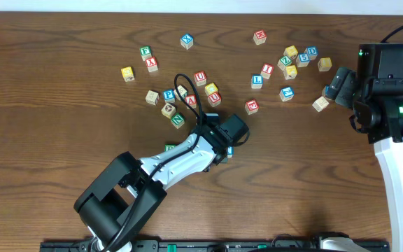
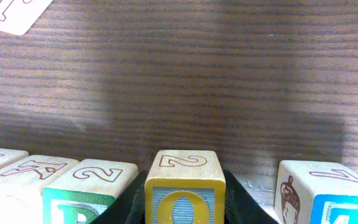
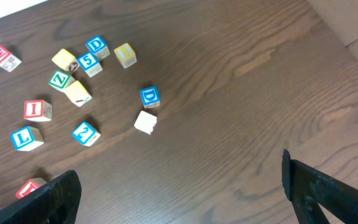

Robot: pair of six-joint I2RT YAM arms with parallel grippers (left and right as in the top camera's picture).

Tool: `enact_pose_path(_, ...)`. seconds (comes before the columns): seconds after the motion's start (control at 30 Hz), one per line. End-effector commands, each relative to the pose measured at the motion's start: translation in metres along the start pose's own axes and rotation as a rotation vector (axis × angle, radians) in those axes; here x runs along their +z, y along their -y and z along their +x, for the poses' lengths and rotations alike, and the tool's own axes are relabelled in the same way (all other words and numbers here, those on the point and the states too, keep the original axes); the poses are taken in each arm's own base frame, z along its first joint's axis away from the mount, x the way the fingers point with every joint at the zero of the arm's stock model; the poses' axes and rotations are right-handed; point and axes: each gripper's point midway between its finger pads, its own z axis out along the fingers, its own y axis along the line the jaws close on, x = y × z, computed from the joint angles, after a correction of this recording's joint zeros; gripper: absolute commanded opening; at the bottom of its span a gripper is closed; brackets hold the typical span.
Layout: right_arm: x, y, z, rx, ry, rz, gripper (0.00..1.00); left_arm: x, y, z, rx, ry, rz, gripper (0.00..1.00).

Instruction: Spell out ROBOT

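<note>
O cube [image 2: 182, 180], gripped by left pincer [image 2: 183, 208], sits in the gap between B cube [image 2: 89, 193] and T cube [image 2: 328, 196] on worktop [image 2: 179, 74]; row likely complete once released. Right pincer [image 3: 185, 196] wide, empty.

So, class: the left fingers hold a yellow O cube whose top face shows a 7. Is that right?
Not quite: the yellow O cube held between the left fingers shows a 2 on top, not a 7, as the left wrist view shows.
</note>
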Motion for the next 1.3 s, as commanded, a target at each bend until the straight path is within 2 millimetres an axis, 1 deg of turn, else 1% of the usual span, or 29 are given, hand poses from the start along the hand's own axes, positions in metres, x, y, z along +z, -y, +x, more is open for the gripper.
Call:
enact_pose_path(0.0,-0.004,0.003,-0.006,0.001,0.019,0.009,0.99,0.010,-0.007,0.017,0.003,-0.056,-0.019,0.12)
enact_pose_path(0.47,-0.004,0.003,-0.006,0.001,0.020,0.010,0.99,0.009,-0.012,0.023,-0.007,-0.077,-0.039,0.12)
enact_pose_path(0.8,-0.004,0.003,-0.006,0.000,0.020,0.009,0.99,0.008,-0.008,0.028,-0.002,-0.097,-0.022,0.12)
enact_pose_path(1.13,-0.004,0.003,-0.006,0.000,0.019,0.009,0.99,0.005,0.003,0.037,0.040,-0.095,-0.011,0.12)
enact_pose_path(1.27,-0.004,0.003,-0.006,0.000,0.019,0.009,0.99,0.005,0.003,0.038,0.046,-0.091,-0.013,0.12)
